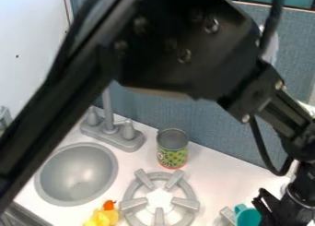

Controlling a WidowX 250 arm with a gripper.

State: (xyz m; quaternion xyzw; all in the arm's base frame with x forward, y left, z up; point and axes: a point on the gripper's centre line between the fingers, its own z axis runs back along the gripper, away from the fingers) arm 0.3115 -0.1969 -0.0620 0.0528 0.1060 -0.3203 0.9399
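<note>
The black gripper is low at the right edge of the view, at the end of the arm that crosses the top. Right beside it on its left is a teal cup, partly cut off by the bottom edge; whether the two touch is unclear. A green and yellow patterned can stands upright behind the grey stove burner. Left of the burner, a yellow toy with an orange-red part lies at the bottom edge.
A round grey sink is set into the white counter at the left, with a grey faucet behind it. The blue-grey back wall borders the counter. A second grey burner piece shows beside the cup.
</note>
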